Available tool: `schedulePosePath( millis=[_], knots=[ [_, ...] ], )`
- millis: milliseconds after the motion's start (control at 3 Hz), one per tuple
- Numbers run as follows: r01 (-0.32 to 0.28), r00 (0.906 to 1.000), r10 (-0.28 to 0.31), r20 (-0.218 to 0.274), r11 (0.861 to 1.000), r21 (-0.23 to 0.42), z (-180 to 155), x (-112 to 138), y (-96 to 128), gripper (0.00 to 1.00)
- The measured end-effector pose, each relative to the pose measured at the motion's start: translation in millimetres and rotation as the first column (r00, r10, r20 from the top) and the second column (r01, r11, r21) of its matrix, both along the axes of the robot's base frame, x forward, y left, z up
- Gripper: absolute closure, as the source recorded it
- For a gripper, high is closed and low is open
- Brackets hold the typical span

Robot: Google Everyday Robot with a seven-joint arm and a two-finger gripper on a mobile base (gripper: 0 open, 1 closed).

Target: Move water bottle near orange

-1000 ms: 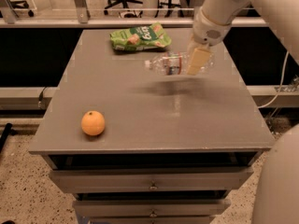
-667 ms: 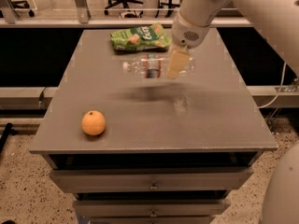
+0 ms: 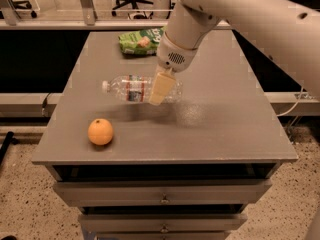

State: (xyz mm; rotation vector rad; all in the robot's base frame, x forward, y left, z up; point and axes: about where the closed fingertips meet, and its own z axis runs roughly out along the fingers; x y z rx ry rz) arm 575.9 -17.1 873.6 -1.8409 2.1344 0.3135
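The water bottle point(image 3: 134, 88) is clear ribbed plastic with a white cap at its left end and a red, white and blue label. It hangs level above the table, held near its right end by my gripper point(image 3: 161, 89), which is shut on it. Its shadow falls on the table below. The orange point(image 3: 100, 132) sits on the grey table point(image 3: 220, 129) near the front left corner, below and left of the bottle's cap.
A green snack bag point(image 3: 141, 40) lies at the back of the table, behind the bottle. My white arm point(image 3: 240, 14) reaches in from the upper right. Drawers point(image 3: 161, 194) run below the table's front edge.
My gripper has carried the water bottle left and toward the front of the table, closer to the orange. The orange and the snack bag have not moved.
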Motion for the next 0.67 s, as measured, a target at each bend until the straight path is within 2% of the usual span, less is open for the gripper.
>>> schedulePosePath(
  millis=[333, 667],
  knots=[
    [-0.004, 0.9995, 0.004, -0.032, 1.0, 0.02, -9, -12, 19, 1.0],
    [-0.007, 0.9985, 0.008, -0.054, 1.0, 0.012, -13, -24, 32, 1.0]
  ],
)
